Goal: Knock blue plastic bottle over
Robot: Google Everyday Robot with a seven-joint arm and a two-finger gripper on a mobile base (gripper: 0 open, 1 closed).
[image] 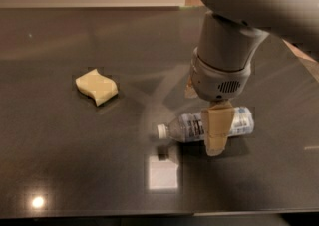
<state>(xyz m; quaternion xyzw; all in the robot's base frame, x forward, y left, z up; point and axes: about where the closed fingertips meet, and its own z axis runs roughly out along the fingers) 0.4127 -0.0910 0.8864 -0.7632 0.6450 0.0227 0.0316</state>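
Fingers (208,123) seemingly spread | across blue plastic bottle (187,129) | bottle lying flat

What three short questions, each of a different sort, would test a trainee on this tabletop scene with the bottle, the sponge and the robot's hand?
1. True or false: the blue plastic bottle stands upright.
2. Its white cap points toward the picture's: A left; B right; C top.
3. Fill in: the hand hangs directly at the ____, well apart from the yellow sponge.

Key
1. False: it lies on its side on the dark table.
2. A.
3. bottle.
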